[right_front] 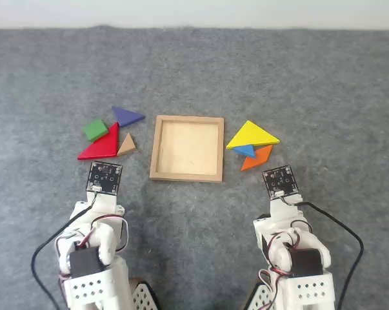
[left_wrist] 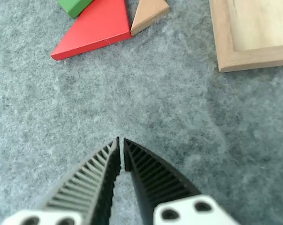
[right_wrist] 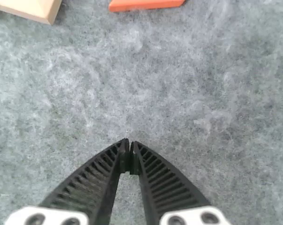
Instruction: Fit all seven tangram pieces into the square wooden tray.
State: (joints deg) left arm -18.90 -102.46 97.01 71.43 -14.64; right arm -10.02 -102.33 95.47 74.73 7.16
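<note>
Both left end effector (left_wrist: 121, 140) and right end effector (right_wrist: 130, 142) are clenched empty; orange piece (right_wrist: 146, 4) shows cut off.

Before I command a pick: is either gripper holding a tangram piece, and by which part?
Nothing is held. The left gripper and the right gripper are both shut and empty, above the grey mat, short of the pieces.
</note>
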